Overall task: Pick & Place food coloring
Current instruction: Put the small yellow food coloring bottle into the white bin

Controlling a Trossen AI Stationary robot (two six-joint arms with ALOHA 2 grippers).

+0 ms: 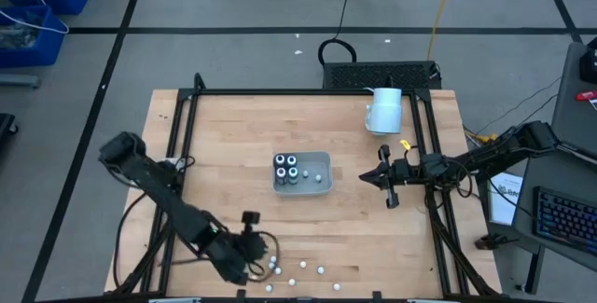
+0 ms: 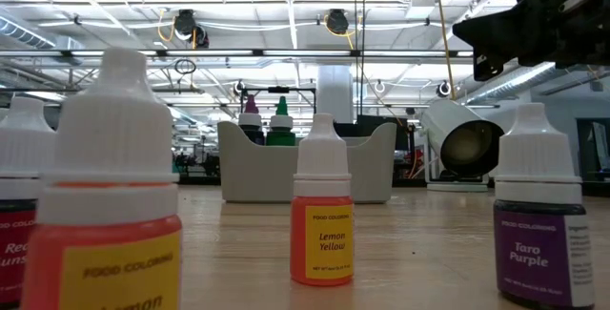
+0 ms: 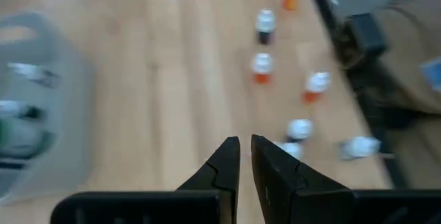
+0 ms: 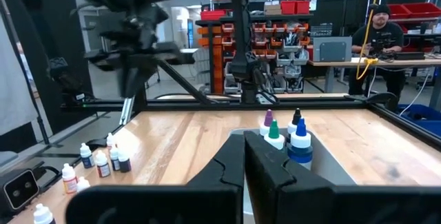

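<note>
Four dark food coloring bottles stand upright in the pale grey tray, with two small whitish bottles lying beside them. Several more small bottles are scattered near the table's near edge. Up close in the low view they stand upright, among them Lemon Yellow and Taro Purple. My left gripper is slightly open just left of the loose bottles, above the wood, and holds nothing. My right gripper is shut and hovers just right of the tray, pointing at the bottles in it.
A large white cylinder lies near the far right corner, its opening toward the near edge. A black frame rail borders the table. Bare wood lies between the tray and the loose bottles. A person is in the room beyond.
</note>
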